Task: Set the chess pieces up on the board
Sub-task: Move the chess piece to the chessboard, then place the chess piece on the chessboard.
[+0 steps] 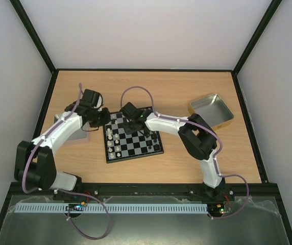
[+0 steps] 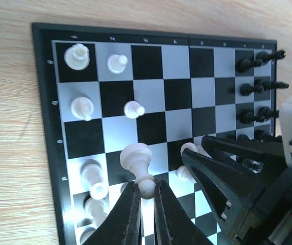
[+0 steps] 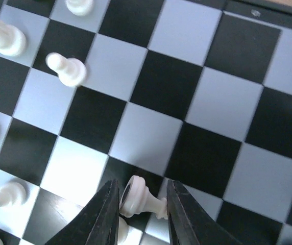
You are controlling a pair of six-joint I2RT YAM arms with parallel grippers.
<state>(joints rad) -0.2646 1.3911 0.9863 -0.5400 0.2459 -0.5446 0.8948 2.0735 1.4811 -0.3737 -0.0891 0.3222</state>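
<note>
Over the board's [image 2: 44,102] left edge, left gripper [image 2: 147,188] pinches a white piece [image 2: 136,158] (right gripper [image 3: 142,185] straddles a pawn [image 3: 138,198], grip unclear).

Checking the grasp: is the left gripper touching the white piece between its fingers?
Touching. Left wrist view: the left gripper pinches the tilted white piece at its narrow rounded end.

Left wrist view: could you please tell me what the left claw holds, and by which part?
The left claw pinches a small cream-white chess piece by its narrow rounded end; its wider end sticks out.
</note>
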